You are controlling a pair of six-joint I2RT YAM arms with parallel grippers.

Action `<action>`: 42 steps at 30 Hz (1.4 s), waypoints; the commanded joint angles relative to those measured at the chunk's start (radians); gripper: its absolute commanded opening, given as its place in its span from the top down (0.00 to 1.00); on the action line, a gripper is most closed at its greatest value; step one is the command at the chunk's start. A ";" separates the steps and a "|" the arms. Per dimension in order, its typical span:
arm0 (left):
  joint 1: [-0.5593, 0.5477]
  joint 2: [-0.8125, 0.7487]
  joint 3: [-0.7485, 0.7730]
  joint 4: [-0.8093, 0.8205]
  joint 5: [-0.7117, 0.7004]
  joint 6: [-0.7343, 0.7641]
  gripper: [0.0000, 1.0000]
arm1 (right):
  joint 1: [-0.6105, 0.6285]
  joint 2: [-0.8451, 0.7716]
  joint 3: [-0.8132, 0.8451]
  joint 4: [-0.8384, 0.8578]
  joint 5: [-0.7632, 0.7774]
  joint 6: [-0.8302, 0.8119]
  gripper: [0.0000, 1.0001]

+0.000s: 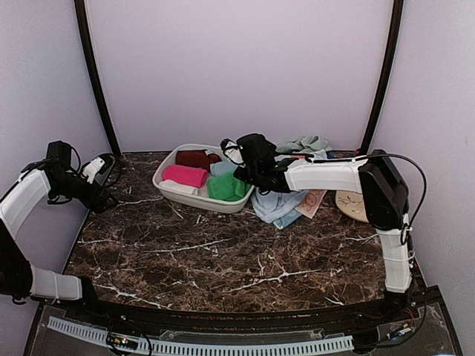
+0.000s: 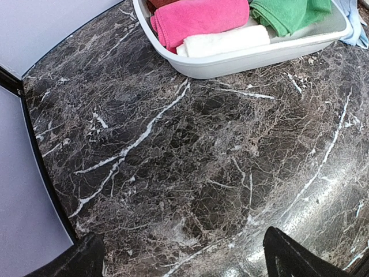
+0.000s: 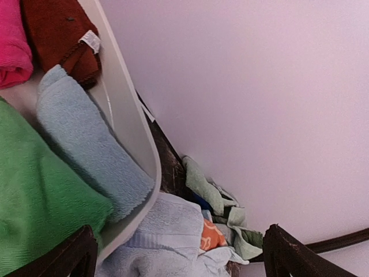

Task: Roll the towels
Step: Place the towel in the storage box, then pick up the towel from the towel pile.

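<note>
Hovering over the right end of the white basin (image 1: pixel 194 199), the right gripper (image 1: pixel 243 175) had its fingers spread wide with nothing between them. Its wrist view showed the green towel (image 3: pixel 40 196) and the rolled pale blue towel (image 3: pixel 86 144) lying side by side just below, inside the basin wall. The pink towel (image 1: pixel 185 176), the dark brown towel (image 1: pixel 197 158) and a white roll (image 2: pixel 225 41) lay in the basin too, the pink one resting against the white roll. Outside, touching the basin's right end, a loose pale blue towel (image 1: pixel 276 208) lay crumpled on the dark marble table (image 1: pixel 223 252), with a peach printed towel (image 1: pixel 313 202) just beside it and a heap of sage-green cloths (image 1: pixel 306 143) by the back wall. A round tan disc (image 1: pixel 347 205) sat near the table's right edge. The left gripper (image 1: pixel 104 199) was well apart at the left edge, its fingers likewise wide apart and empty above bare marble.
</note>
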 commanded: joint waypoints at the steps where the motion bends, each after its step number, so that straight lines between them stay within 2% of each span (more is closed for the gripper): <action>1: 0.008 -0.004 0.036 -0.025 0.012 -0.036 0.01 | -0.022 -0.085 -0.119 0.233 0.191 0.026 0.00; 4: 0.008 -0.001 0.043 -0.035 0.015 -0.039 0.01 | -0.049 -0.148 -0.168 0.268 0.267 0.118 0.00; 8: 0.008 0.015 0.047 -0.049 0.014 -0.040 0.01 | -0.075 -0.220 -0.190 0.136 0.262 0.233 0.00; 14: 0.008 0.063 0.070 -0.058 0.039 -0.054 0.01 | -0.176 -0.392 -0.311 -0.059 0.104 0.561 0.00; 20: 0.008 0.098 0.087 -0.047 0.031 -0.081 0.01 | -0.295 -0.464 -0.350 -0.206 -0.012 0.748 0.00; 26: 0.008 0.131 0.100 -0.052 0.036 -0.090 0.01 | -0.462 -0.388 -0.250 -0.403 -0.187 1.000 0.00; 31: 0.008 0.147 0.085 -0.034 0.056 -0.084 0.01 | -0.518 -0.284 -0.132 -0.498 -0.246 1.037 0.02; 36: 0.008 0.174 0.100 -0.058 0.077 -0.081 0.01 | -0.536 -0.189 -0.046 -0.501 -0.353 1.041 0.11; 39: 0.008 0.172 0.097 -0.057 0.067 -0.077 0.01 | -0.538 -0.121 0.029 -0.517 -0.410 1.060 0.22; 42: 0.008 0.169 0.097 -0.057 0.058 -0.072 0.01 | -0.536 -0.043 0.102 -0.554 -0.475 1.099 0.25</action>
